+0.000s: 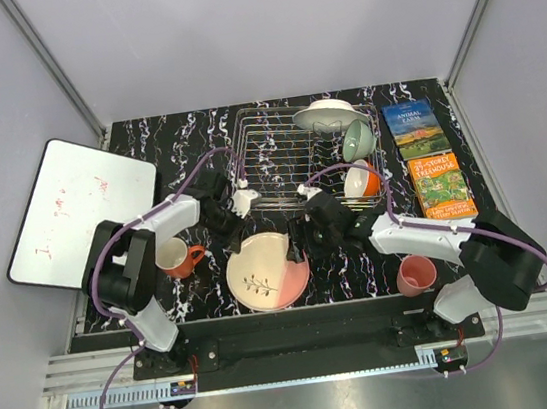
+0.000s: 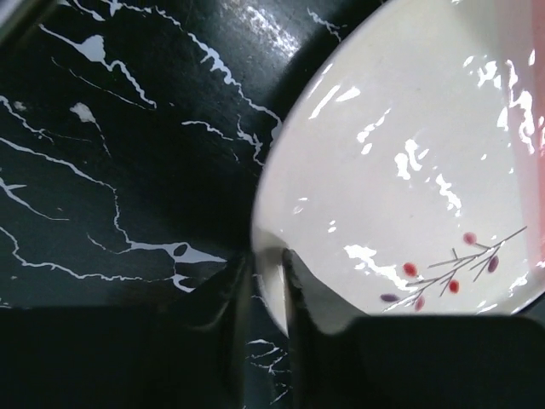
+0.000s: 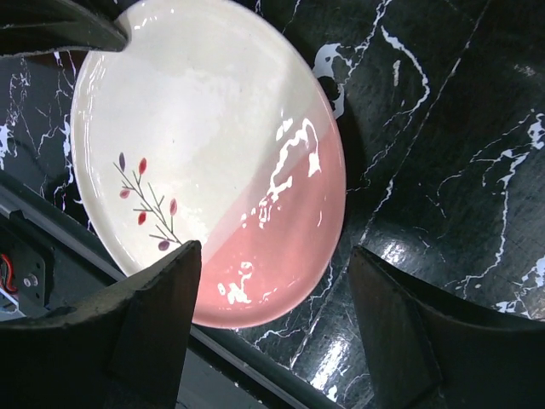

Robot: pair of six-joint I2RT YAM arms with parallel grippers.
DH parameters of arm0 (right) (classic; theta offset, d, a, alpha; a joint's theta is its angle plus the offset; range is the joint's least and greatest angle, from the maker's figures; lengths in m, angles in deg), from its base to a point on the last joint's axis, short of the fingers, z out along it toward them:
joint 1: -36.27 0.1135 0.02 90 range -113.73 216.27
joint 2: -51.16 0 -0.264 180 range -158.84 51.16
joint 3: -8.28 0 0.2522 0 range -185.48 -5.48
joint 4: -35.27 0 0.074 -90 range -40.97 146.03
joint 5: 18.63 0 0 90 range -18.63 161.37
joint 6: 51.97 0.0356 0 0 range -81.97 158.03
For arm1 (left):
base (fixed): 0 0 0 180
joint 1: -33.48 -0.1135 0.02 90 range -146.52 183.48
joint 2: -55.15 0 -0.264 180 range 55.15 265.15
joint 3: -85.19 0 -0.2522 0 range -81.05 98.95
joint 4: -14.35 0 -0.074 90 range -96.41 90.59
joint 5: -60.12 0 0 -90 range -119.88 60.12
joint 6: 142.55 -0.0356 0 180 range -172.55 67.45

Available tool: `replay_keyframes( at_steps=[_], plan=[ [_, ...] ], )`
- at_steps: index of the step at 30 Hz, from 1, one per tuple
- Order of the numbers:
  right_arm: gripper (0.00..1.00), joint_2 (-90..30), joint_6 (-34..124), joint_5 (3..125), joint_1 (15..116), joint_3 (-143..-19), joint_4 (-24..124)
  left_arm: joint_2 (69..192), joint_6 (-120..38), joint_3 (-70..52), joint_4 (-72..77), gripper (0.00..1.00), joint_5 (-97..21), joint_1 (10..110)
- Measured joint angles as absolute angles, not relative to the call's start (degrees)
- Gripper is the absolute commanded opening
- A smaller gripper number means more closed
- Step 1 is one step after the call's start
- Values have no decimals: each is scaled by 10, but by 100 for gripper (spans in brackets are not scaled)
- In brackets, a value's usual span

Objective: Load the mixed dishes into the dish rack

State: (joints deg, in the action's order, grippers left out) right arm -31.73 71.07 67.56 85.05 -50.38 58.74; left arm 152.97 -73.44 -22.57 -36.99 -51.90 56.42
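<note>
The pink-and-cream plate (image 1: 267, 272) with a twig drawing lies on the black marble table, in front of the dish rack (image 1: 270, 161). My left gripper (image 1: 239, 231) is at its far-left rim. In the left wrist view the plate (image 2: 409, 145) has its rim pinched between the narrow jaws of this gripper (image 2: 266, 260). My right gripper (image 1: 295, 246) is open and empty above the plate's pink right edge (image 3: 281, 230). The white plate (image 1: 327, 115), mint-green bowl (image 1: 356, 139) and orange bowl (image 1: 361, 183) sit in the rack. The orange-red mug (image 1: 175, 258) stands at the left. The pink cup (image 1: 416, 274) stands at the front right.
A white board (image 1: 72, 206) lies at the far left, hanging over the table edge. Two colourful books (image 1: 427, 156) lie right of the rack. The table's front edge runs just below the plate, and it shows in the right wrist view (image 3: 255, 375).
</note>
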Motion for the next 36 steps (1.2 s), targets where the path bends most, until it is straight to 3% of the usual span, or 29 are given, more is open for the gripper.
replay_keyframes(
  at_steps=[3, 10, 17, 36],
  plan=[
    [76, -318, 711, 667, 844, -504, 586, 1532, -738, -225, -371, 0, -527, 564],
    [77, -315, 711, 654, 836, -494, 575, 1540, -739, -215, -379, 0, -537, 564],
    [89, -278, 710, 626, 814, -462, 557, 1535, -741, -192, -431, 0, -538, 565],
    [90, -349, 669, 551, 793, -480, 477, 1482, -784, -131, -523, 0, -569, 571]
  ],
)
